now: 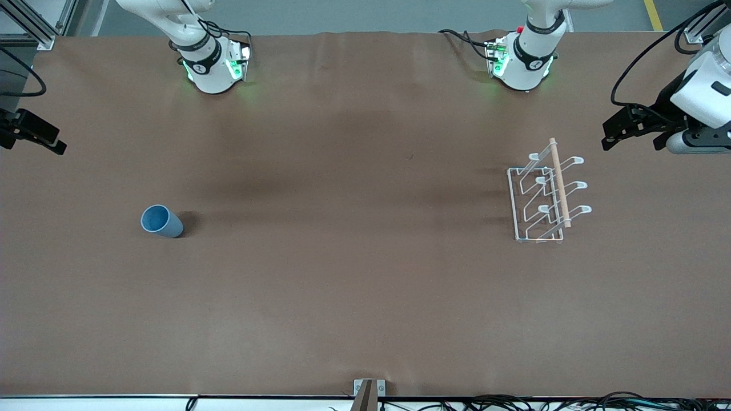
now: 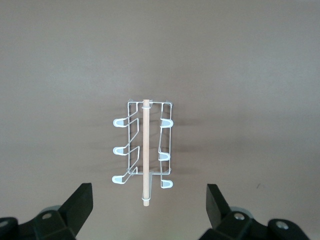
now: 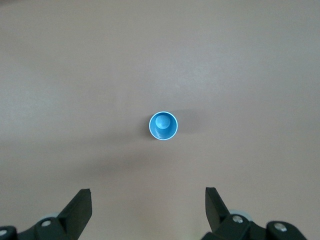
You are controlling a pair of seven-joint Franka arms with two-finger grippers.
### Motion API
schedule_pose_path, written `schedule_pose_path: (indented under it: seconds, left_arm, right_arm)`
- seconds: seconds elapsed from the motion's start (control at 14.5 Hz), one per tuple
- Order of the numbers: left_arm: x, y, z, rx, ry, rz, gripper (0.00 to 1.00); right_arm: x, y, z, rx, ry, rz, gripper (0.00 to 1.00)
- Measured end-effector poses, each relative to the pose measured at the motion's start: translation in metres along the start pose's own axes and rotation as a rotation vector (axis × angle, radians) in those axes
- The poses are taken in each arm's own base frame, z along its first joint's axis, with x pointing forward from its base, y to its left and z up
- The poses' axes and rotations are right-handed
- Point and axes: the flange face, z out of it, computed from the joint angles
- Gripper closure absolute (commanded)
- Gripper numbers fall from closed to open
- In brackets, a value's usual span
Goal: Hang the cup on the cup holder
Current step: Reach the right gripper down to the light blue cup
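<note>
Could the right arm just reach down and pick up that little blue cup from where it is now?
Probably yes. The cup stands upright, mouth up, alone on the brown table toward the right arm's end. The right gripper hangs above it with its fingers open and nothing between them. The cup holder stands well away.

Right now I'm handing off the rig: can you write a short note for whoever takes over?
Left pincer: open, empty, up over the left arm's end of the table, waiting.
Right pincer: open, empty, up over the right arm's end.
Cup: upright on the table, mouth up, toward the right arm's end, untouched.
Cup holder: standing toward the left arm's end, all prongs bare.
Done: nothing yet.
Left: grasp the cup, carry it across, hang it on a prong.
</note>
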Motion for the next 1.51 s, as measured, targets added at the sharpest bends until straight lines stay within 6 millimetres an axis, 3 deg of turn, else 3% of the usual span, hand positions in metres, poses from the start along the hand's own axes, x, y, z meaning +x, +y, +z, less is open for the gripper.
schedule_pose_path:
  seconds: [0.62,0.83,0.96,1.24,1.51]
  left_arm:
    - [0.0,0.0,0.0,0.0,0.0,0.0,0.0]
    - [0.0,-0.001,0.002,0.0,-0.004,-0.001,0.0]
    - [0.0,-0.001,0.003,0.001,-0.006,-0.001,0.0]
    - [0.002,-0.001,0.006,0.0,-0.007,-0.001,0.0]
    - [0.003,-0.001,0.007,0.0,-0.007,-0.001,0.0]
  right_arm:
    - [0.0,0.0,0.001,0.0,-0.003,-0.004,0.0]
    - [0.005,-0.001,0.016,-0.002,-0.034,-0.03,0.0]
    - [0.017,-0.003,0.048,-0.005,-0.073,-0.049,0.0]
    - [0.047,0.003,0.152,-0.008,-0.093,-0.133,0.0]
    - [0.046,0.016,0.236,-0.01,-0.042,-0.185,0.0]
